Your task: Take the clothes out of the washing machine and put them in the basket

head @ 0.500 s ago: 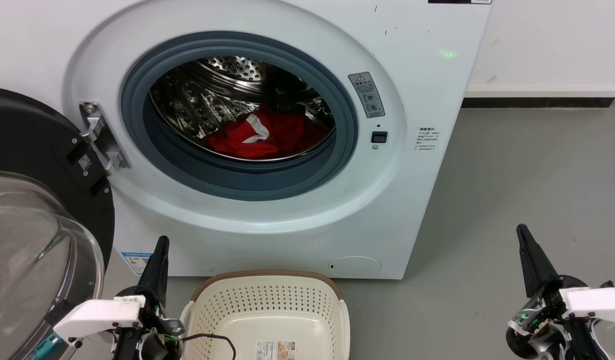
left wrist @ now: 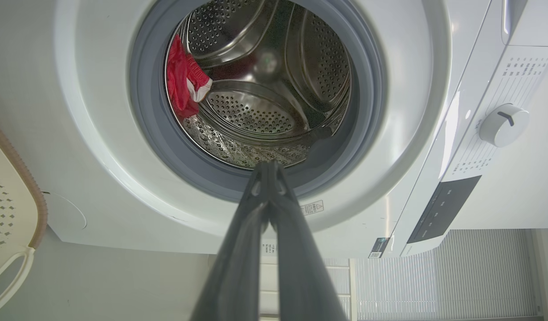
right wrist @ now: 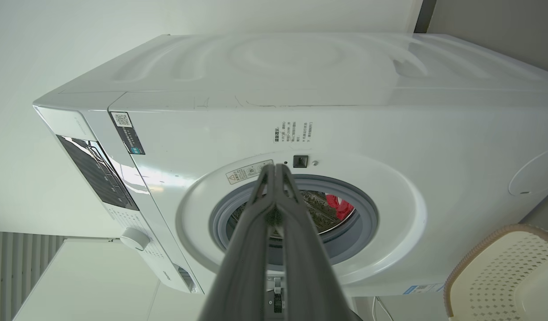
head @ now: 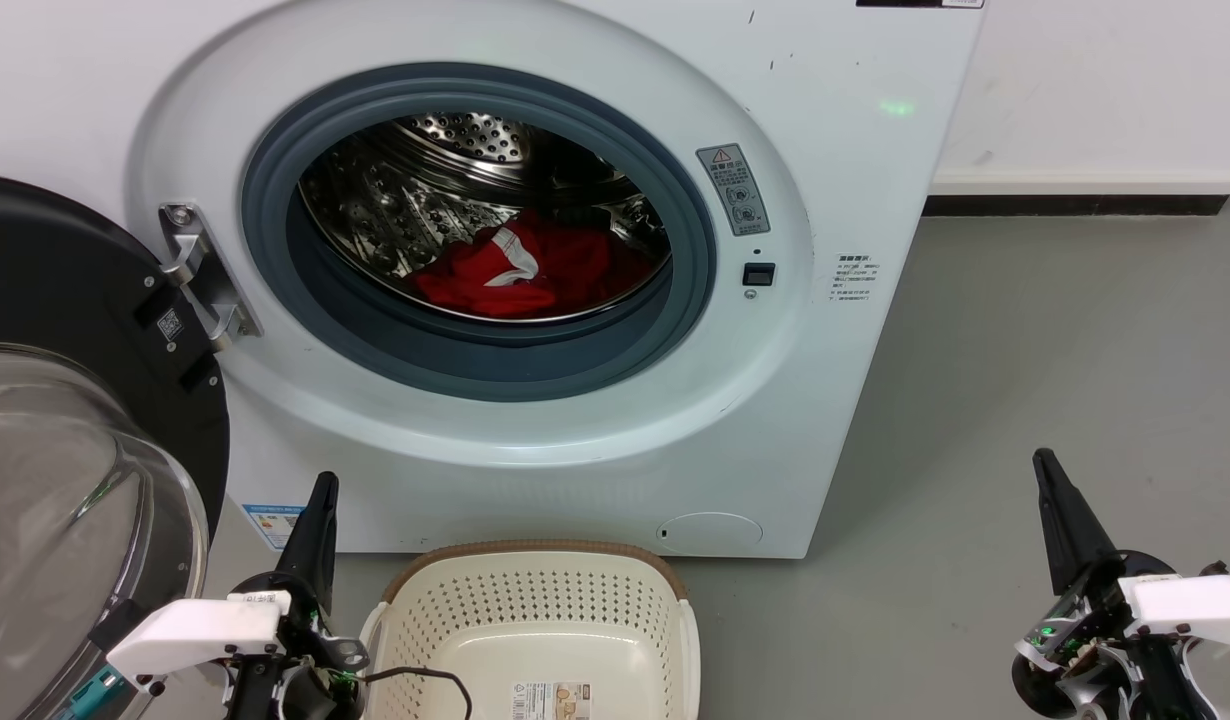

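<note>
Below, left fingers [head: 313,535] and right fingers [head: 1065,520] point up — tips together.

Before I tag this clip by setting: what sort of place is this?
Likely a laundry area: a front-loading washing machine holding red clothes, a perforated laundry basket on the grey floor before it.

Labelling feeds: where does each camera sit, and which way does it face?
Head view: from the head, down at the washing machine and basket; left gripper, right gripper at lower corners.
Left wrist view: from that wrist, along shut fingers into the drum.
Right wrist view: from that wrist, along shut fingers at the machine's front.
All share the clothes.
</note>
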